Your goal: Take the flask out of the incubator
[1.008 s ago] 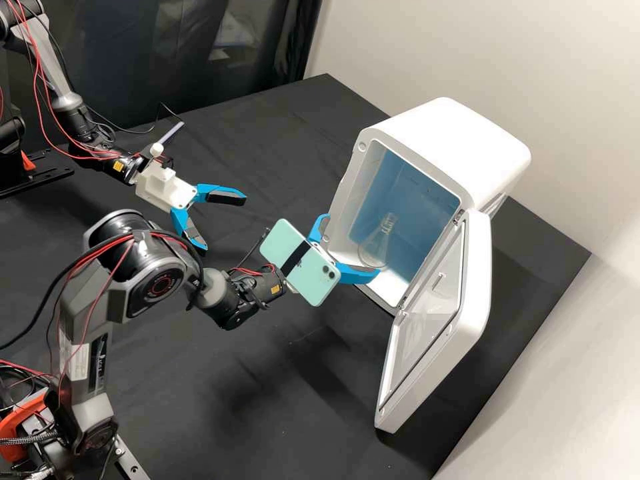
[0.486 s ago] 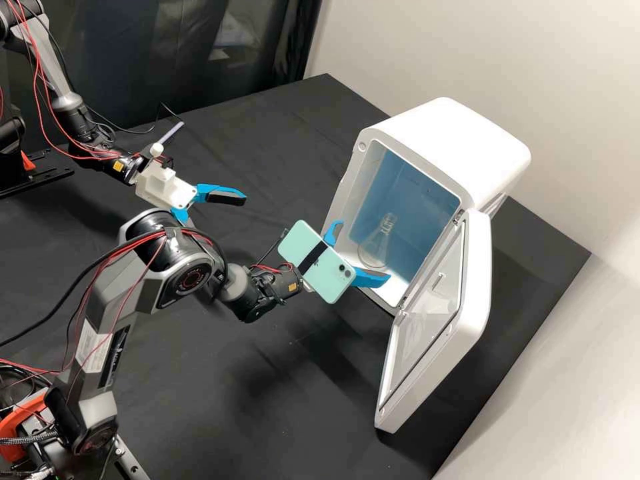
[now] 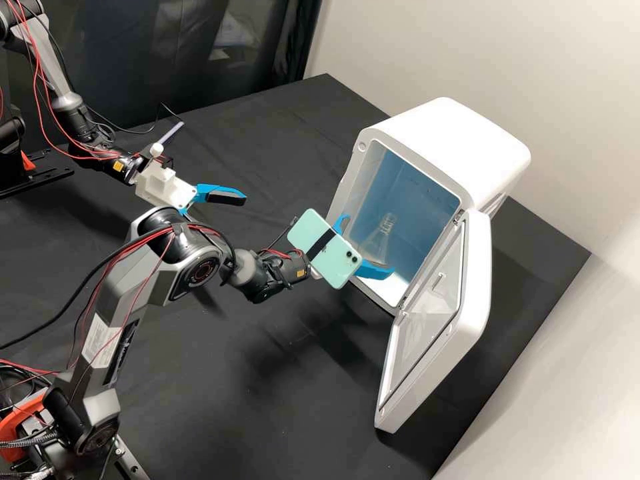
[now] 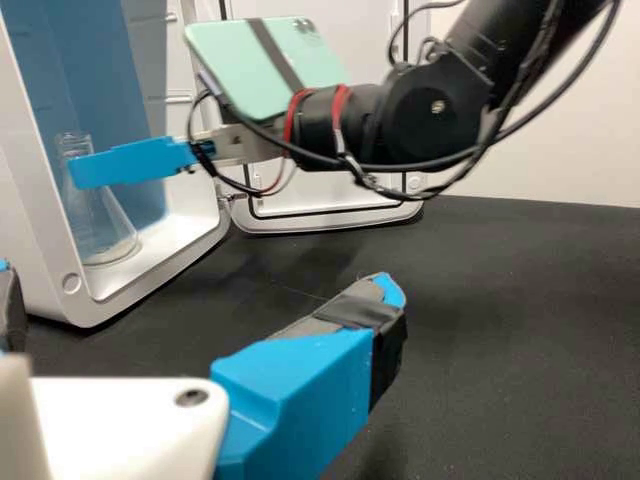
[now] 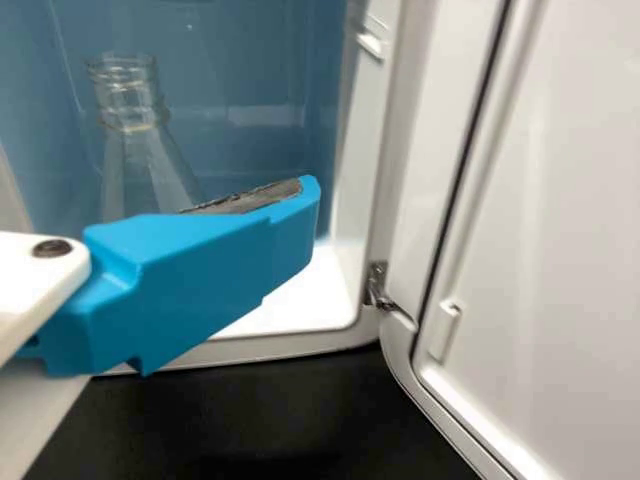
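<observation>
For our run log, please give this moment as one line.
phase: pre-grasp | right gripper: fingers open, at incubator mouth | flask: upright inside, not held | door: open | left gripper: open, over bench

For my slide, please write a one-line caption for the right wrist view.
Open right gripper at the doorway of the open incubator, glass flask upright inside.

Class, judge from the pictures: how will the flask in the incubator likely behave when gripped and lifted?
The flask looks like clear glass, so probably stiff, slippery and fragile. Its wide base suggests it resists tipping. It seems empty, so likely light.
</observation>
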Tool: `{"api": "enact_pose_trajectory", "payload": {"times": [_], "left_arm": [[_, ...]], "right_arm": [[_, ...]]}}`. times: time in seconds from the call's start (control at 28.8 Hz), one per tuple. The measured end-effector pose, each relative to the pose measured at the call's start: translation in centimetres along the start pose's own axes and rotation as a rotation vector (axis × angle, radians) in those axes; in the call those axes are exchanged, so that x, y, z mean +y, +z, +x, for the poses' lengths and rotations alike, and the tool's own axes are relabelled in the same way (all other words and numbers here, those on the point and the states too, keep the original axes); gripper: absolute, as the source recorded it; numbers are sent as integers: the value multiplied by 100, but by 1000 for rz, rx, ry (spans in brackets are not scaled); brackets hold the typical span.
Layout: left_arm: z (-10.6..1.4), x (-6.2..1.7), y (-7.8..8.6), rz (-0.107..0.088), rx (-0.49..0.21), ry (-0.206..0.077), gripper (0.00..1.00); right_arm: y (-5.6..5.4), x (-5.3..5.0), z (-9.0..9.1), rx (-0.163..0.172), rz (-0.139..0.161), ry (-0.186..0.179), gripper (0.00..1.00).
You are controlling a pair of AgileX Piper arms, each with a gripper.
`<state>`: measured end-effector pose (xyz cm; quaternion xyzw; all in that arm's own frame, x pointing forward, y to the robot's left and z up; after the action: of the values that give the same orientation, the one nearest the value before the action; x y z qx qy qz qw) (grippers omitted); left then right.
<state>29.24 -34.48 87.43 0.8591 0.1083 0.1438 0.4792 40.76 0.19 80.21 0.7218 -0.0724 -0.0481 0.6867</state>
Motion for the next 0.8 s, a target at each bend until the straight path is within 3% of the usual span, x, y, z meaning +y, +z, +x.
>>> {"api": "enact_pose_trajectory", "payload": {"times": [0.21,0.35,0.63,0.76,0.8], "left_arm": [[0,0,0,0,0,0,100],[0,0,0,0,0,0,100],[0,0,0,0,0,0,100],[0,0,0,0,0,0,100],[0,0,0,0,0,0,100]], "right_arm": [[-63,-45,166,-21,-11,-14,100],[-78,-38,278,-42,-1,-11,100],[-123,-44,440,-38,-21,-17,100],[-105,-52,543,-56,-36,-34,100],[-115,-44,566,-59,-26,-29,100]]}}
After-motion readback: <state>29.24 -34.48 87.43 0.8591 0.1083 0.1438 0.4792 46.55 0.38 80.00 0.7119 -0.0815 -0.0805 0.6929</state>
